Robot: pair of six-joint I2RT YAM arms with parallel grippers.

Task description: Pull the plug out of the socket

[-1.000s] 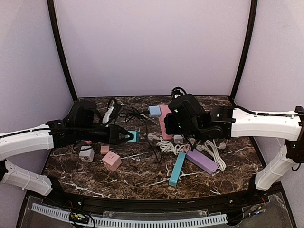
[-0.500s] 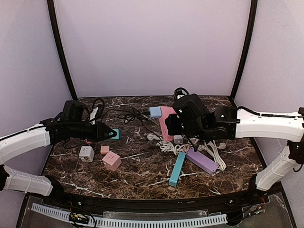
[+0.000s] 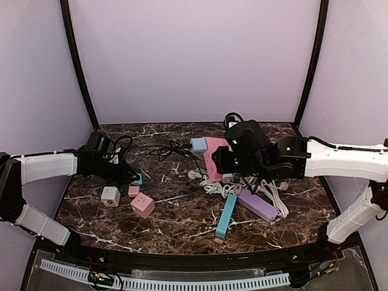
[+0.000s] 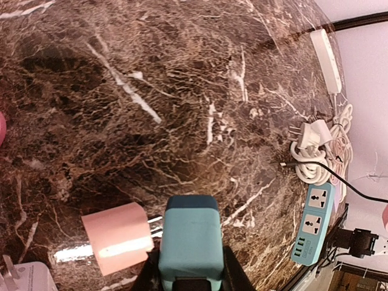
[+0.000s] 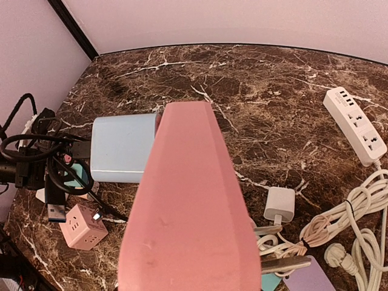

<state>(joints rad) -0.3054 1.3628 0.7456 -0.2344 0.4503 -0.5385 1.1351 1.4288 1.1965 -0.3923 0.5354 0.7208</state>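
— Two grippers: what did each hold?
— At centre left, the left gripper (image 3: 130, 177) pinched a teal plug (image 4: 189, 242); the right gripper (image 3: 222, 162) clamped the pink socket strip (image 5: 188, 206) mid-frame, blue plug (image 5: 121, 148) attached.

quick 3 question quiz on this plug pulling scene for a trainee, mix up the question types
1. True or false: the left gripper is shut on a teal plug.
2. The pink power strip is: A lying loose; B held by the right gripper; C held by both grippers.
3. Fill in: the adapter against the pink power strip is light ___.
Key: 1 true; 2 B; 3 blue.
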